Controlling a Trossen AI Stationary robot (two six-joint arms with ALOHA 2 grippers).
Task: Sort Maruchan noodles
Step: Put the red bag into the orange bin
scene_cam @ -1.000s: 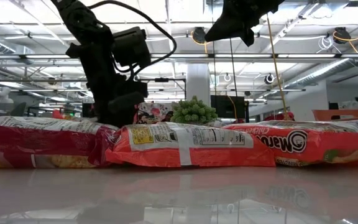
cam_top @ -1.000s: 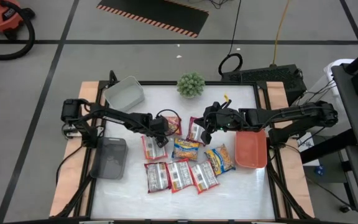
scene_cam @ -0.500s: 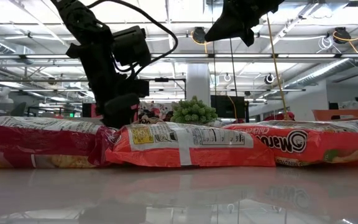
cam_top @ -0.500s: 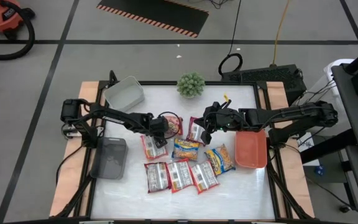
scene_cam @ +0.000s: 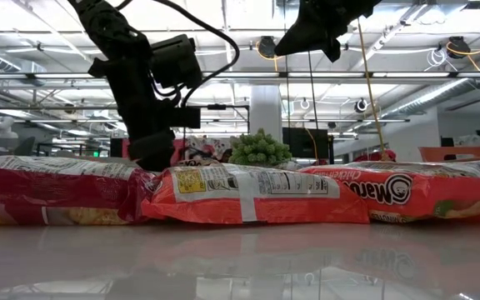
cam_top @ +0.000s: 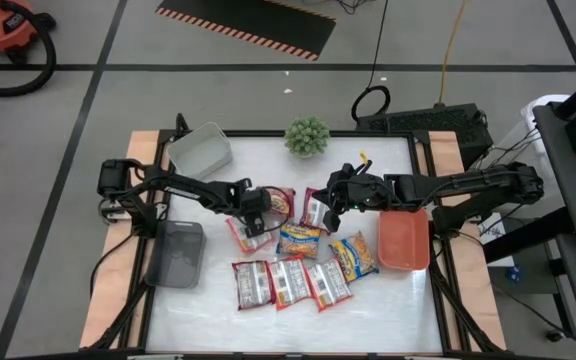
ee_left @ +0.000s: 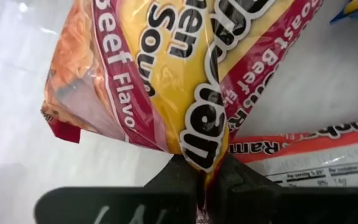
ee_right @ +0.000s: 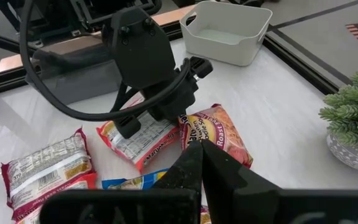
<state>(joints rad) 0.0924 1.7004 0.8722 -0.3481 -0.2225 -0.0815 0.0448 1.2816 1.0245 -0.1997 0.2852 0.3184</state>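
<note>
Several Maruchan noodle packets lie flat in the middle of the white table (cam_top: 388,160), some red-and-white (cam_top: 288,281), some yellow with blue (cam_top: 298,240). My left gripper (cam_top: 256,210) is low over the table and shut on a red-and-yellow beef packet (cam_top: 280,199). A red-and-white packet (cam_top: 245,235) lies label down just beside it. My right gripper (cam_top: 334,207) hangs shut, well above the table over another packet (cam_top: 314,210), touching nothing. My left gripper (ee_left: 204,186) pinches the beef packet's edge (ee_left: 205,152), the one toward the table's left, between its two fingers. The wrapper buckles into a raised fold there. The fingers slant down steeply from above. The rest of the packet (ee_right: 216,134) lies on the table.
A white bin (cam_top: 200,150) stands at the far left, a grey bin (cam_top: 175,253) at the near left and an orange bin (cam_top: 404,240) at the right. A green potted plant (cam_top: 307,135) is at the far edge. Free table lies along the near edge.
My left gripper has stayed in place, rolled about its own axis and shut on the beef packet's edge. The right arm has kept still.
</note>
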